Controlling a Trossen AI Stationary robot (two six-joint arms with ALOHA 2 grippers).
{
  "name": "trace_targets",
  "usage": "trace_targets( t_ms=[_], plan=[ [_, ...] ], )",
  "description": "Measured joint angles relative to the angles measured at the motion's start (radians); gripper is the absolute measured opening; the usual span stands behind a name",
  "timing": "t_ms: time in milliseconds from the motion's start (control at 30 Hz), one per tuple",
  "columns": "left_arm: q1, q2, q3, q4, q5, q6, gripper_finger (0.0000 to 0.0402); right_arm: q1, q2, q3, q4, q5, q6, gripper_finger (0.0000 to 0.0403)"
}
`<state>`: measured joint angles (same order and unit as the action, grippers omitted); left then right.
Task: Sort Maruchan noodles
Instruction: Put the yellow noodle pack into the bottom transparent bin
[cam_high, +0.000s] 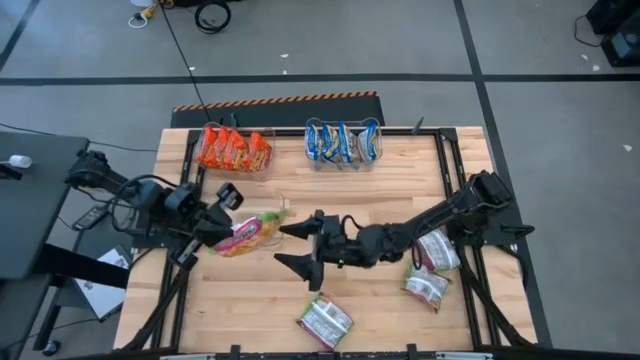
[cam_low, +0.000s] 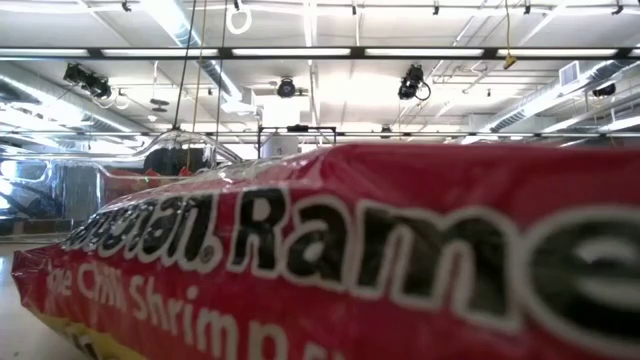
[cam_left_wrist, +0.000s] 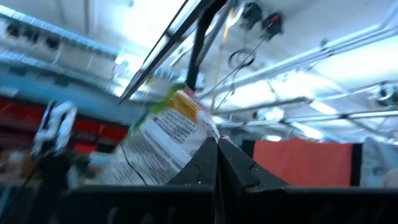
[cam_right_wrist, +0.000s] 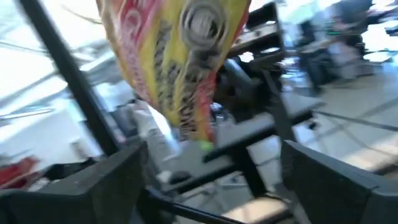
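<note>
The left hand (cam_high: 222, 228) is clamped on one end of a Maruchan packet (cam_high: 250, 233), its fingers (cam_left_wrist: 217, 163) pressed together on the wrapper's edge, as the left wrist view shows. The packet is held up over the middle-left of the wooden surface (cam_high: 400, 320). It looks red and yellow with a touch of green at one end; the side facing the left wrist is white with fine black print, too blurred to read. The right hand (cam_high: 298, 245) sits just beside the packet's free end, fingers spread wide apart and holding nothing; in the right wrist view the packet hangs beyond them, apart from both.

At the far edge of the surface stand two clear bins: one (cam_high: 236, 152) holds orange-red packets on edge, the other (cam_high: 343, 144) blue ones. Three green-and-white packets lie flat: one (cam_high: 325, 320) near the front edge and two (cam_high: 432, 268) at the right side, partly hidden under the right arm.

The lower half of the low view is filled by a red packet (cam_low: 330, 270) lying right against the lens, lettered "Ramen" and "Chili Shrimp"; its right and bottom edges are cut off, and neither hand shows there.
</note>
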<state>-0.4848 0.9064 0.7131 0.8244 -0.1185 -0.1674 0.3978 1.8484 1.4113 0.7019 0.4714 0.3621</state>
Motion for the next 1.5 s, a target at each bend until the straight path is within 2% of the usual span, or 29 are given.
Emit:
trace_targets(
  t_ms=[100, 167, 333, 400, 600, 767, 933, 1233, 1367, 1500],
  plan=[
    [0.026, 0.063, 0.012, 0.103, 0.053, -0.004, 0.0005, -0.03, -0.001, 0.0, 0.032, -0.141, -0.009, 0.0389],
    [0.04, 0.096, 0.017, 0.133, 0.076, -0.023, 0.0005, -0.04, 0.0, 0.0, 0.075, -0.194, -0.057, 0.0395],
    [0.066, 0.176, 0.048, 0.237, 0.129, -0.096, 0.0005, -0.041, -0.001, 0.0, 0.111, -0.177, -0.243, 0.0394],
    [0.071, 0.199, 0.06, 0.24, 0.132, -0.107, 0.0005, -0.041, -0.001, 0.0, 0.136, -0.203, -0.283, 0.0392],
    [0.099, 0.268, 0.084, 0.234, 0.133, -0.138, 0.0005, -0.04, -0.001, 0.0, 0.246, -0.319, -0.311, 0.0383],
    [0.126, 0.294, 0.087, 0.237, 0.113, -0.155, 0.0005, -0.04, -0.002, 0.0, 0.28, -0.349, -0.312, 0.0366],
    [0.153, 0.294, 0.087, 0.239, 0.111, -0.138, 0.0005, -0.041, -0.002, 0.0, 0.276, -0.311, -0.287, 0.0313],
    [0.17, 0.293, 0.088, 0.275, 0.112, -0.108, 0.0009, -0.045, -0.006, 0.0, 0.266, -0.304, -0.28, 0.016],
    [0.167, 0.29, 0.09, 0.234, 0.096, -0.109, 0.0011, -0.047, -0.051, 0.012, 0.119, -0.295, -0.277, 0.0126],
    [0.166, 0.287, 0.09, 0.198, 0.083, -0.122, 0.0031, -0.046, -0.124, 0.032, -0.111, -0.274, -0.281, 0.0116]
  ],
)
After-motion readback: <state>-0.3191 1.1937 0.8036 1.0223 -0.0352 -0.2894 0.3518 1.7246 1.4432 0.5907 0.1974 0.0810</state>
